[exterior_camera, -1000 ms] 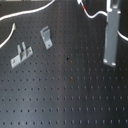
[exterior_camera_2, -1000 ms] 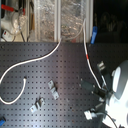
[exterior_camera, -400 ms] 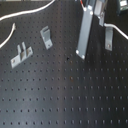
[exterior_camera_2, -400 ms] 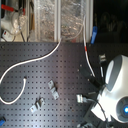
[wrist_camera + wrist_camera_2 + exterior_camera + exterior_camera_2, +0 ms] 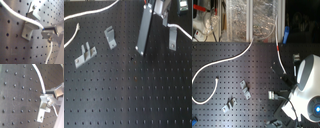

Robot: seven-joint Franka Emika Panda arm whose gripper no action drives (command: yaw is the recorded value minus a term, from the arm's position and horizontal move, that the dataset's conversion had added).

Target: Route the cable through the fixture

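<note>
The white cable [image 5: 94, 12] runs along the board's far left in the first exterior view. In the second exterior view the cable [image 5: 222, 62] loops across the board, and a second cable's red band [image 5: 278, 47] lies near the back edge. My gripper [image 5: 142, 46] hangs low over the board, its long grey fingers shut on the cable [image 5: 23, 18] in both wrist views. The slim upright fixture [image 5: 171, 39] stands just to the gripper's right in the first exterior view. A grey metal piece [image 5: 30, 27] sits right under the held cable.
A bent angled bracket [image 5: 110, 37] and a two-prong bracket [image 5: 84, 54] stand at the first exterior view's left. The white arm body [image 5: 309, 85] fills the second exterior view's right. Clear bins [image 5: 262, 20] line the board's back edge there.
The gripper has come down from the top of the first exterior view and shifted left, close to the board. The arm has moved further into the second exterior view.
</note>
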